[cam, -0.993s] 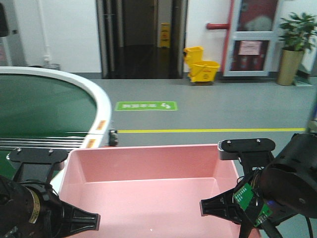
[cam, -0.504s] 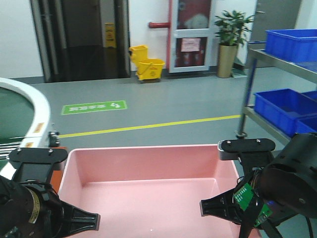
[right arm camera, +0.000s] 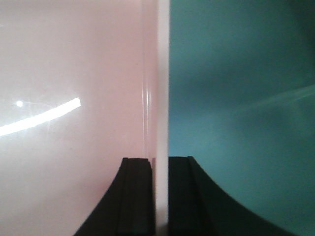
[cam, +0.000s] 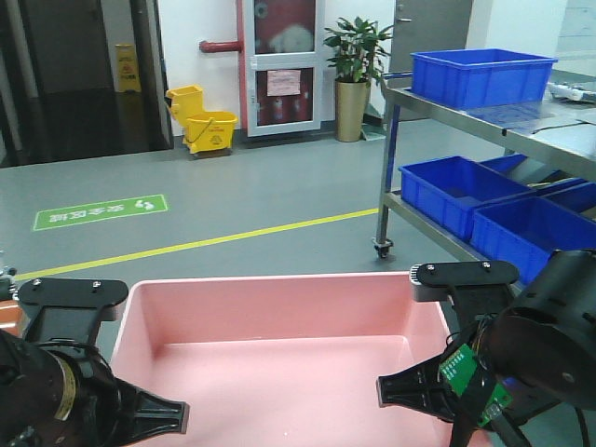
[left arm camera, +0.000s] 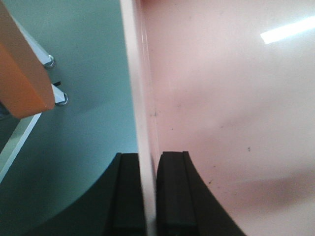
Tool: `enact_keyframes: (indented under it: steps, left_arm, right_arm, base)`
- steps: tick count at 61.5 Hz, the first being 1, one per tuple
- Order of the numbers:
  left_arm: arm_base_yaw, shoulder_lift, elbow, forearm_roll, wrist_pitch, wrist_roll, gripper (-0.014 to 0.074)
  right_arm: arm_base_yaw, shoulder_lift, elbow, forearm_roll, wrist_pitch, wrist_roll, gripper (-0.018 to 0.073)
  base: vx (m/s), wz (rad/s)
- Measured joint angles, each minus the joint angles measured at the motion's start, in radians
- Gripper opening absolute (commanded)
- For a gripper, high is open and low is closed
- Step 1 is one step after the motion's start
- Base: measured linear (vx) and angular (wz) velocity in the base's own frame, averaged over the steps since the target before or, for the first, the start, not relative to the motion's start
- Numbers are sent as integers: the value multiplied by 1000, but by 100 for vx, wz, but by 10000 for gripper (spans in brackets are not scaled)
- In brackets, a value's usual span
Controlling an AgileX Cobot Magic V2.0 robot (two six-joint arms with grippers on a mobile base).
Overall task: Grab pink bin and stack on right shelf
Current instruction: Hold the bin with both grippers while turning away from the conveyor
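The pink bin (cam: 279, 358) is held up in front of me between both arms. My left gripper (left arm camera: 147, 158) is shut on its left wall, one finger outside and one inside. My right gripper (right arm camera: 161, 160) is shut on its right wall the same way. The bin's inside (left arm camera: 221, 98) is empty, and it also shows in the right wrist view (right arm camera: 74, 98). In the front view both arms, left (cam: 70, 391) and right (cam: 521, 354), flank the bin. A metal rack stands at the right; its silver-grey glossy top level (cam: 545, 119) may be the right shelf. I see no tape outline from here.
Blue crates sit on the rack's top (cam: 480, 74) and lower level (cam: 447, 196). A yellow mop bucket (cam: 205, 121) and a potted plant (cam: 354, 74) stand by the far wall. An orange-edged frame on castors (left arm camera: 22, 73) is below left of the bin.
The front view has swung to the right: the green conveyor has left the view and the rack with blue crates has come in. Both grippers still hold the bin the same way.
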Motion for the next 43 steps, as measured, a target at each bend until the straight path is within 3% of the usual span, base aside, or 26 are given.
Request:
enact_keyframes:
  steps: [43]
  left_arm:
    - [0,0,0,0,0,0,94]
  right_arm:
    - [0,0,0,0,0,0,-6]
  base:
    - [21,-9]
